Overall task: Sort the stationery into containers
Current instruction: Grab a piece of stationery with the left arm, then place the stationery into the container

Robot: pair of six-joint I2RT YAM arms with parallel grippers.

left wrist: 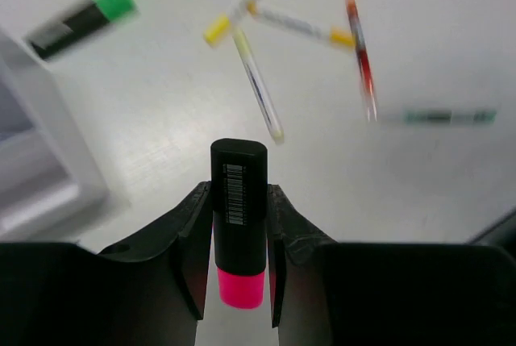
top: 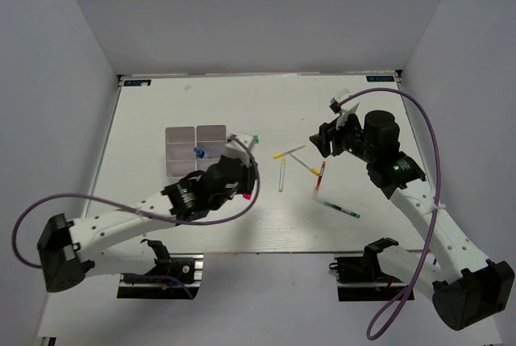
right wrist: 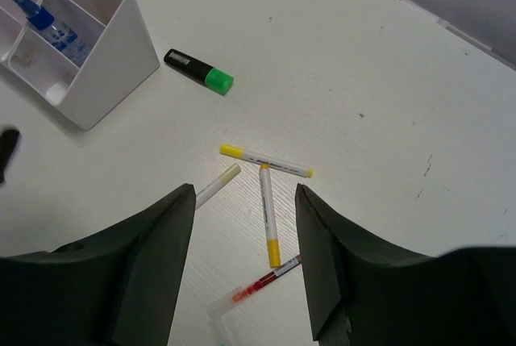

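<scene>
Pink-capped highlighter [left wrist: 239,225] is clamped in the left gripper [left wrist: 238,198]; the right gripper [right wrist: 244,193] hangs with jaws apart above white pens [right wrist: 266,162]

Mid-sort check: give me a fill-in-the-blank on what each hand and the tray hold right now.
The left hand is shut on a black plastic highlighter with a ____ cap.
The right hand is ____ and holds nothing.
The white divided tray holds a clear tube with a ____ cap.
The loose black highlighter beside the tray has a ____ cap.
Missing words: pink, open, blue, green.
</scene>
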